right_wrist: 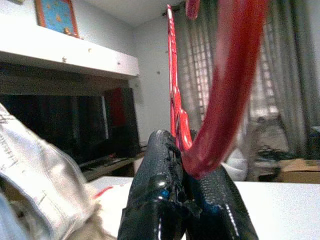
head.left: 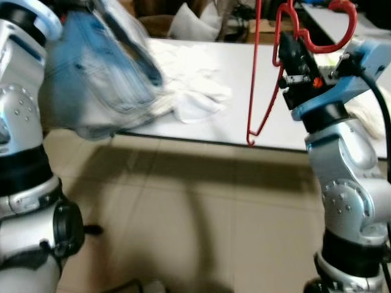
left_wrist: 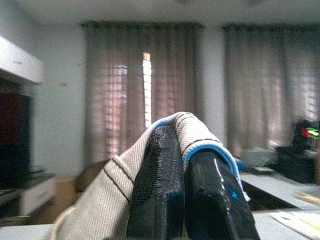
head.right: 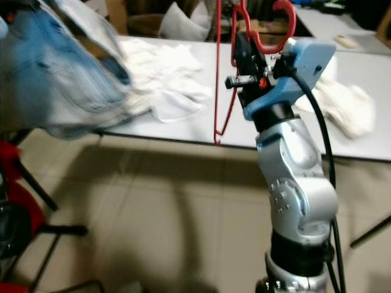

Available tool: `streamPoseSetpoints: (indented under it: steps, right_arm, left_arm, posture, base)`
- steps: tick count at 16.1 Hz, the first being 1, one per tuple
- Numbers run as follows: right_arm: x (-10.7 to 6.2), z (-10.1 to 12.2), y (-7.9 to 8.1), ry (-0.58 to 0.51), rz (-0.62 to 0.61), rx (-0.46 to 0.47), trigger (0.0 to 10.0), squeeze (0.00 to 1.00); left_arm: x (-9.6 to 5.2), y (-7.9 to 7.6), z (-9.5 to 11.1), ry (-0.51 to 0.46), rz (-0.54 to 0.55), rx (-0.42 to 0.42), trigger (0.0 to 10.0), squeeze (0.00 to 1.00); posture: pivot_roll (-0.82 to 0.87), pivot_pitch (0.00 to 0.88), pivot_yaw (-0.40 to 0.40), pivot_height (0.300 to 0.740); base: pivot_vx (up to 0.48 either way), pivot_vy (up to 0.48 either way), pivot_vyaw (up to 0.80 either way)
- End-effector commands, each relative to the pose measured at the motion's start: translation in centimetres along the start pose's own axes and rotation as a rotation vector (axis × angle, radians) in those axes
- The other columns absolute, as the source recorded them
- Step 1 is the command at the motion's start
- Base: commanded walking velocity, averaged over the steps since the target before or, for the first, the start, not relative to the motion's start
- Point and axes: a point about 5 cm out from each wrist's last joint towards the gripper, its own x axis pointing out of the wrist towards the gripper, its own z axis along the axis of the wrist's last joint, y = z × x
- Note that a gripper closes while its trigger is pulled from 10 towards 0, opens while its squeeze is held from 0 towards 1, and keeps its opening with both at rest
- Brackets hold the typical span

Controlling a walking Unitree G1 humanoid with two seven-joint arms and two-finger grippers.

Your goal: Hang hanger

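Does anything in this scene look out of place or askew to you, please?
Slightly. The right gripper pinches the red hanger near its hook, so it dangles bare. The denim garment is bunched in the left gripper, and white clothes lie in a crumpled heap on the table.

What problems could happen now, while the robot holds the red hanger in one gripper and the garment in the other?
1. The right gripper pinches the red hanger only near its hook, so the long frame may swing or twist in the fingers.
2. The hanger's low end hangs close to the white table edge and might catch on it.
3. The left gripper holds just a fold of the blue and white garment; its hanging bulk could slip out.
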Motion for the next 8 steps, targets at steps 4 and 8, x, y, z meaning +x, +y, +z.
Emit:
streamPoseSetpoints:
  steps: [4, 8]
  right_arm:
    - [-1.2, -1.1, 0.7, 0.101, 0.12, 0.071, 10.0, 0.0]
    - [-4.5, -3.6, 0.3, 0.292, 0.242, 0.091, 10.0, 0.0]
  left_arm:
    - [-1.2, -2.1, 0.2, 0.058, -0.203, -0.043, 10.0, 0.0]
    - [-6.6, -3.8, -6.6, 0.491, -0.42, -0.016, 0.0, 0.0]
  posture:
    - [0.03, 0.0, 0.029, 0.74]
    - [0.02, 0.0, 0.032, 0.74]
  base:
    - [0.0, -0.186, 0.0]
    - [0.0, 0.0, 0.0]
